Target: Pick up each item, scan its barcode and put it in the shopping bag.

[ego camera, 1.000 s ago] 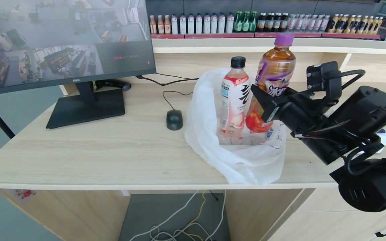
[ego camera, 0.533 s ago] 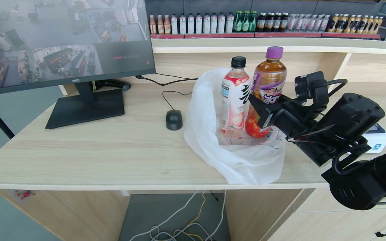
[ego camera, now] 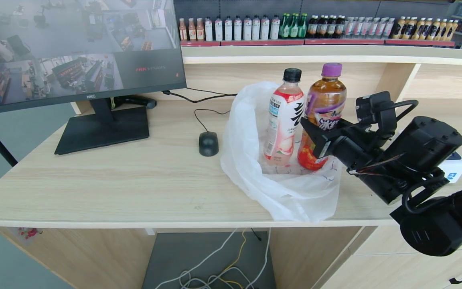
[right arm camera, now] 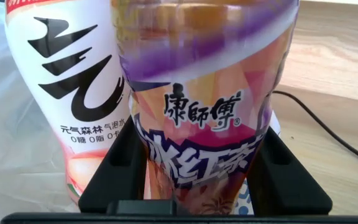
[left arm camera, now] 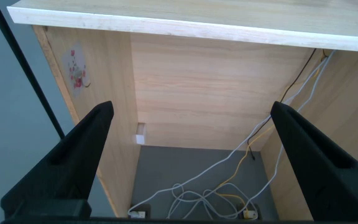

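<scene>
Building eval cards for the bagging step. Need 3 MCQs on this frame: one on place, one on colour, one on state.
1. Where does the peach bottle stand?
A) inside the shopping bag
B) beside the mouse
C) on the monitor's base

2. What colour is the cap of the tea bottle?
A) black
B) purple
C) green

3. How is the right gripper?
A) open, holding nothing
B) shut on the peach bottle
C) shut on the tea bottle

Answers:
1 A: the bag's white plastic rises around the bottle's foot.
2 B: the head view shows a purple cap on top; the black cap is on the peach bottle.
3 C: the right wrist view shows the black fingers on either side of the tea bottle's label.
</scene>
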Available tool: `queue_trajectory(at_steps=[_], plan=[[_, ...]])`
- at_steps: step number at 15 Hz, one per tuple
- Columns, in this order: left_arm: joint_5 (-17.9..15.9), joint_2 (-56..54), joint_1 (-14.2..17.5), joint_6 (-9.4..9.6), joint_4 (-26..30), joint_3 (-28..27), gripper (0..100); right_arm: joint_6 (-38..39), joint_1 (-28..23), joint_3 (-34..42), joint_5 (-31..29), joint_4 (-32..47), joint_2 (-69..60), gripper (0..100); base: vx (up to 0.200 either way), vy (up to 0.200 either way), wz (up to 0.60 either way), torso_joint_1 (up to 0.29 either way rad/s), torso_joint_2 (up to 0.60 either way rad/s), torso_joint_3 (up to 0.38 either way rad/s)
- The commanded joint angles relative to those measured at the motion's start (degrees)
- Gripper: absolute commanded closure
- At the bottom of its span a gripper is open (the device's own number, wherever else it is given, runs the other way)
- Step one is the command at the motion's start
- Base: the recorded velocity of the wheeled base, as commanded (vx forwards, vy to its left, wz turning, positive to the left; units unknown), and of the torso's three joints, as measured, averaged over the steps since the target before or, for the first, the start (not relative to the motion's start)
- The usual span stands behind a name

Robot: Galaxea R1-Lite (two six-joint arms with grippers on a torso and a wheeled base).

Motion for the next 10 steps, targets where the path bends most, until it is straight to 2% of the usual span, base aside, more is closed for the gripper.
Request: queue_trajectory(at_steps=[1,10], plan=[[0.00,-0.01,0.00,-0.01,-0.01,0.00,0,-0.06,-0.26,0.33,-0.02,0.05,-0.54,100,0.000,0.000,0.00,0.000,0.00,0.000],[0.00,-0.01,0.00,-0.01,-0.01,0.00,0,-1.20,-0.87,0.77,-0.11,0.05,-0.63,100,0.000,0.000,0.00,0.000,0.00,0.000]])
